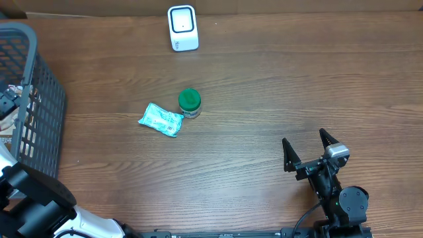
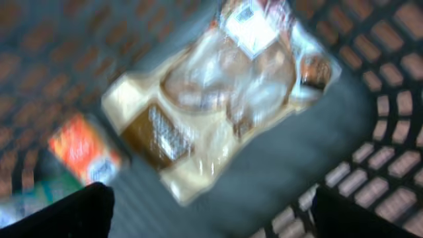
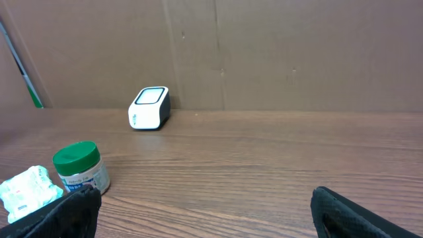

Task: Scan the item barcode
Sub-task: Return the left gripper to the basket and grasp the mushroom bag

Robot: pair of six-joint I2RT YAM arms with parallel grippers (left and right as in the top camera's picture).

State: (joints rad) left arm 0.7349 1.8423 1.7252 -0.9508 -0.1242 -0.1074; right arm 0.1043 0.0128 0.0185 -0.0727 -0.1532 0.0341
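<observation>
The clear packet (image 2: 211,99) is lying on the floor of the dark mesh basket (image 1: 39,112) at the left edge of the table (image 1: 264,99). In the left wrist view, which is blurred, its long axis is running from lower left to upper right, with a white label at the upper end and a brown one nearer the lower end. An orange-labelled thing (image 2: 82,149) is sitting just beside it. The left jaws are hanging over the packet, standing wide apart, with one dark fingertip (image 2: 66,211) showing in each bottom corner and nothing between them.

The white scanner (image 1: 182,28) is standing at the far edge of the table, against the cardboard wall, its window tilting upward. Out in the middle, a green-lidded jar (image 1: 190,102) is standing upright, touching a teal packet (image 1: 160,119) on its left, whose long axis is lying roughly left to right.

The right arm (image 1: 330,188) is resting at the near right, its right jaws spread wide and holding nothing. Bare wood is stretching between it, the scanner and the jar.
</observation>
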